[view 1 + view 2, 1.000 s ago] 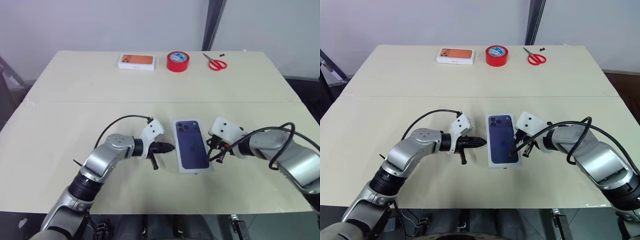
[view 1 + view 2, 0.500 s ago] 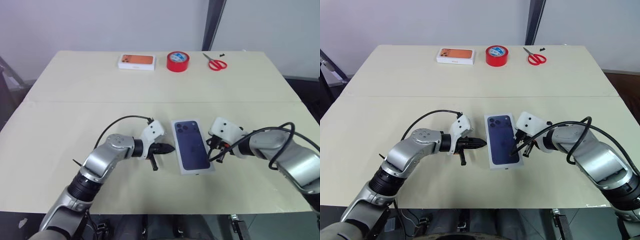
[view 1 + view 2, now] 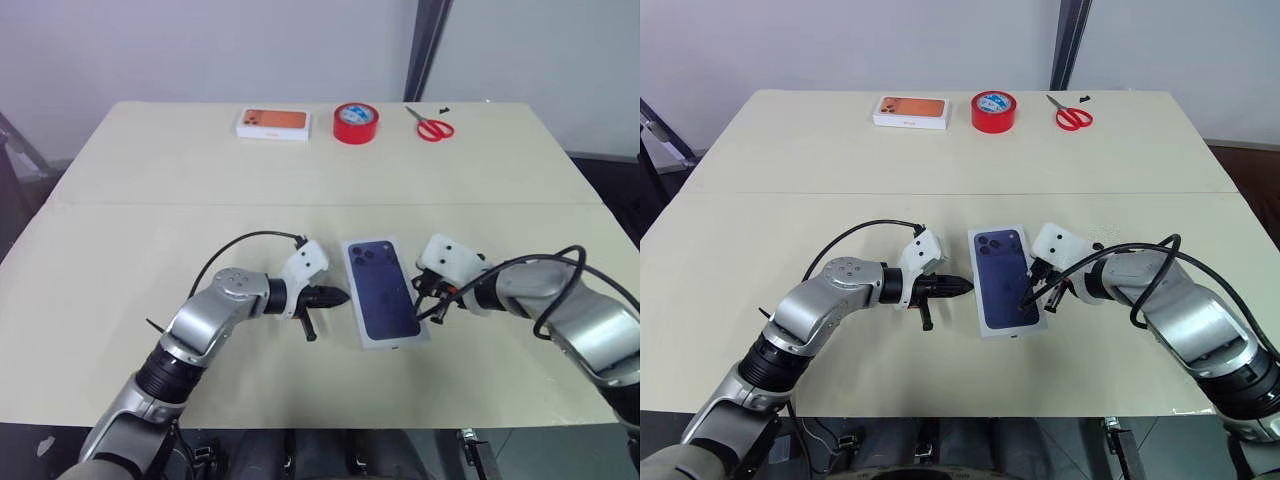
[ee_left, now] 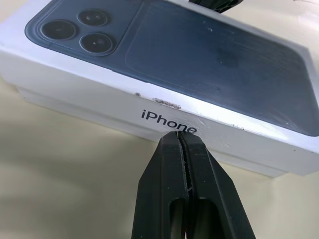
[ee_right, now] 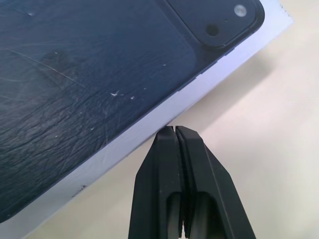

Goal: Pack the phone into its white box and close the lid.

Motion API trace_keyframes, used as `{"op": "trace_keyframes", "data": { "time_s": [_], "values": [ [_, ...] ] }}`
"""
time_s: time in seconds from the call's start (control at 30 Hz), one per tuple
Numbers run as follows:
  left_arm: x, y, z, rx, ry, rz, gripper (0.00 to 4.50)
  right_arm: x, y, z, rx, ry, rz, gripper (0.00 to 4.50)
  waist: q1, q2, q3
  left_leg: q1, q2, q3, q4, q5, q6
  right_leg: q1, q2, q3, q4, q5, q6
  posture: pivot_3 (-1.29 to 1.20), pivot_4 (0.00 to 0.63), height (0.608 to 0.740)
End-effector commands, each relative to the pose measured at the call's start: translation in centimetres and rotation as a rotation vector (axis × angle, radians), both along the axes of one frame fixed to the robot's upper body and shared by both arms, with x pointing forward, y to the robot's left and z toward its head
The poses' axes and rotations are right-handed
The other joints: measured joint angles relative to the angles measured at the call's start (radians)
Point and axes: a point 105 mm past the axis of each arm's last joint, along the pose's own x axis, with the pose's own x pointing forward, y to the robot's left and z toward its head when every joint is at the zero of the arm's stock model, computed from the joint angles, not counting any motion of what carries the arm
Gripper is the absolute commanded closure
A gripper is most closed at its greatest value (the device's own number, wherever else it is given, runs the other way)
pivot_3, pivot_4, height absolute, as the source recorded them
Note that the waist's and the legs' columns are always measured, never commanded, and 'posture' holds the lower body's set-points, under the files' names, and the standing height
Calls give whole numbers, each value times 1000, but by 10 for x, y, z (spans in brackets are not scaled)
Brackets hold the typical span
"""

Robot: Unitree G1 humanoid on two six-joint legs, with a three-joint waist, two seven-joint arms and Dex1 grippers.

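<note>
Both arms reach in low from either side, bent at the elbow. The left gripper (image 3: 338, 296) points toward three o'clock, fingers pressed together. The right gripper (image 3: 417, 296) aims toward eight o'clock, fingers likewise closed.

Both arms: brushed silver-grey metal shells in rounded segments, with black ribbed joint sections near the elbows and black collars at the wrists. Each wrist carries a white angular plastic camera housing with small dark screw dots. A thin black cable loops from each housing back to the forearm; the right arm's loop is larger and doubled. Left gripper (image 3: 338, 296) and right gripper (image 3: 1028, 297): matte black tapered fingers, ridged inner faces.
</note>
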Motion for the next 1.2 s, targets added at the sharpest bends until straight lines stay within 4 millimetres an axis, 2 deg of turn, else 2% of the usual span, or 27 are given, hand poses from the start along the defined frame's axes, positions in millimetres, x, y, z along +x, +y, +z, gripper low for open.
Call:
{"op": "trace_keyframes", "data": {
  "time_s": [0.03, 0.67, 0.77, 0.87, 0.93, 1.0, 1.2],
  "values": [
    [-1, -5, 8, -15, -33, -23, 4463, 2, -4, 6, -9, -35, -7, 4437, 0, 0, 0, 0, 0, 0, 0, 0, 0, 0, 0, 0, 0, 0, 0, 0, 150, 725],
    [11, 3, 3, -17, -21, 65, 4463, 8, -8, 13, -11, -78, -21, 4437, 0, 0, 0, 0, 0, 0, 0, 0, 0, 0, 0, 0, 0, 0, 0, 0, 150, 725],
    [13, 9, 10, -44, -31, 82, 4463, 12, -14, 19, -28, -104, -32, 4437, -1, 0, 0, 0, 0, 0, 0, 0, 0, 0, 0, 0, 0, 0, 0, 0, 150, 725],
    [20, 16, 27, -123, -44, 121, 4463, 14, -17, 29, -5, -130, -29, 4437, -1, 0, 0, 0, 0, 0, 0, 0, 0, 0, 0, 0, 0, 0, 0, 0, 150, 725],
    [28, 16, 47, -192, -73, 145, 4463, 7, -11, 37, 67, -111, 15, 4437, 0, 0, 0, 0, 0, 0, 0, 0, 0, 0, 0, 0, 0, 0, 0, 0, 150, 725],
    [33, 11, 57, -213, -101, 151, 4463, -3, -5, 40, 119, -87, 70, 4437, 6, 0, 0, 0, 0, 0, 0, 0, 0, 0, 0, 0, 0, 0, 0, 0, 150, 725],
    [50, -18, 52, -167, -128, 153, 4463, -36, 13, 35, 202, 22, 222, 4437, 23, 0, 0, 0, -1, 0, 1, 0, 0, 1, 0, 0, 0, 0, 0, 0, 150, 725]
  ]
}}
